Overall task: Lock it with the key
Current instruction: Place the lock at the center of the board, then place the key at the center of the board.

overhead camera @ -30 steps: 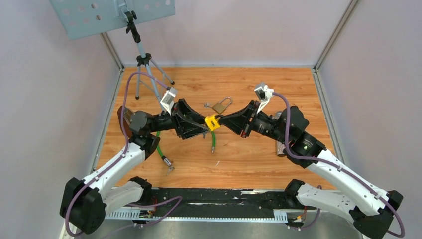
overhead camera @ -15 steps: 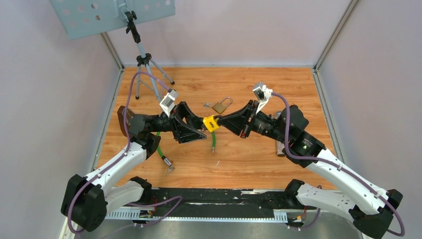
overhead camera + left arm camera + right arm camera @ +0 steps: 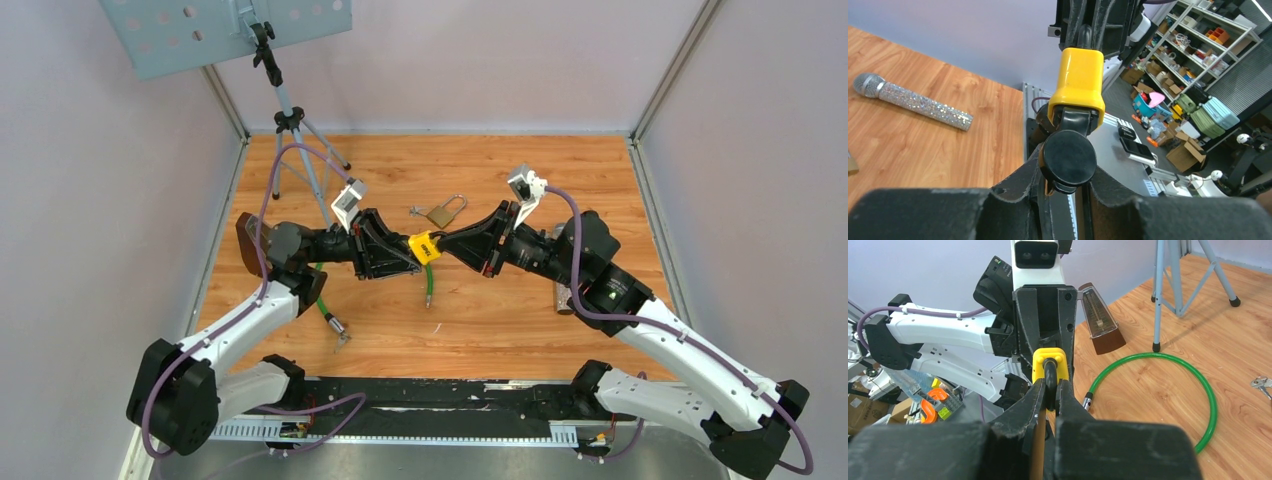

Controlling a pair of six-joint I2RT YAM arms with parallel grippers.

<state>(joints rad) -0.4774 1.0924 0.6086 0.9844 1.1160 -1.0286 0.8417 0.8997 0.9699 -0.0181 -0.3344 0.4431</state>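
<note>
Yellow padlock (image 3: 426, 246): held in the air above the desk (image 3: 500, 330), between the two claws. The right claw (image 3: 1049, 390) is clamped on the black shackle (image 3: 1049, 374). The left claw (image 3: 1065, 175) is closed on the round black head of the key (image 3: 1068, 156), which is seated in the end of the lock body.

Step in hand, as judged: turning the key. The left wrist should rotate about the key's own axis, without side load, so that the blade neither binds nor levers out of the cylinder. The right claw should hold the shackle rigid as the counter-support; any slip there would let the body spin with the key. Whether the shackle is pressed fully home cannot be seen.

The lock body is glossy yellow and squarish, with rounded corners. A brass padlock (image 3: 440, 213) lies beyond it on the desk, and a green cable (image 3: 1208, 405) lies nearer.
</note>
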